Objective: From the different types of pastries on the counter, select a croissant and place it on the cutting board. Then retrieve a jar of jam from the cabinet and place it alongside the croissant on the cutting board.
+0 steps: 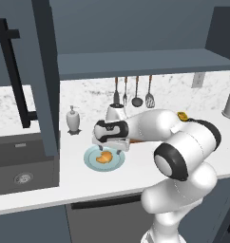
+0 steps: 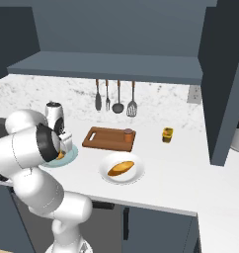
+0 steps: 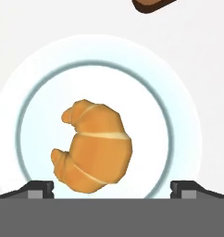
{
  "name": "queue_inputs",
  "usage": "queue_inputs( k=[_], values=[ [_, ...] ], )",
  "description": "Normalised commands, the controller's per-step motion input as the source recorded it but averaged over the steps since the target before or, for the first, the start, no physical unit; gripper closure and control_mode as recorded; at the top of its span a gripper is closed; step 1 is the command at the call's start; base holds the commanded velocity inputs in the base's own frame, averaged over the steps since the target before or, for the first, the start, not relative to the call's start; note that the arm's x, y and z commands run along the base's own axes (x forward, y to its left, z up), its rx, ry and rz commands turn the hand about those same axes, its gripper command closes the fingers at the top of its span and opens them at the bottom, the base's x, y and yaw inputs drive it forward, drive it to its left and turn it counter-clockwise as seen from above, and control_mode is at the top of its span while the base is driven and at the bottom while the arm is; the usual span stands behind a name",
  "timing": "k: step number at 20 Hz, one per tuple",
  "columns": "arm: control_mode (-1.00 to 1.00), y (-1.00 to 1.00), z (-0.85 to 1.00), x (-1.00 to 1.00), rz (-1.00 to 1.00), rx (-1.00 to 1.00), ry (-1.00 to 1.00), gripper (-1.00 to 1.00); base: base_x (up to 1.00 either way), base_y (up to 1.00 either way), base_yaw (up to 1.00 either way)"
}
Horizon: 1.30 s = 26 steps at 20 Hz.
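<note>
We see the claw (image 1: 111, 148) hanging just above the croissant (image 3: 93, 147), its jaws spread wide to either side of the pastry, which lies on the light-blue plate (image 3: 178, 120) on the white desk (image 2: 180, 168). The cutting board (image 2: 104, 137) lies close by with the jar of jam (image 2: 128, 135) standing on it. We can read no writing or label anywhere

Croissant (image 3: 95, 146) smooth, faintly glossy; cutting board (image 2: 109, 139) matt brown wood.
</note>
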Motion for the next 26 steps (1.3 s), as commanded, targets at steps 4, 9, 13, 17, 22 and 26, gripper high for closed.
queue_inputs(
  k=[4,9,13,17,22,26],
  values=[
    [-1.0,0.03,-0.22,0.0,-0.01,0.0,0.04,-1.0,0.0,0.0,0.0],
    [-1.0,0.03,-0.25,0.04,-0.02,0.0,0.04,-1.0,0.0,0.0,0.0],
    [-1.0,0.04,-0.27,0.16,-0.02,0.0,0.03,-1.0,0.0,0.0,0.0],
    [-1.0,0.07,-0.21,0.19,-0.03,0.0,0.03,-1.0,0.0,0.0,0.0],
    [-1.0,0.15,-0.18,0.26,-0.05,0.01,0.06,-1.0,0.0,0.0,0.0],
    [-1.0,0.13,-0.39,0.21,-0.04,0.0,0.1,1.0,0.0,0.0,0.0]
  ],
)
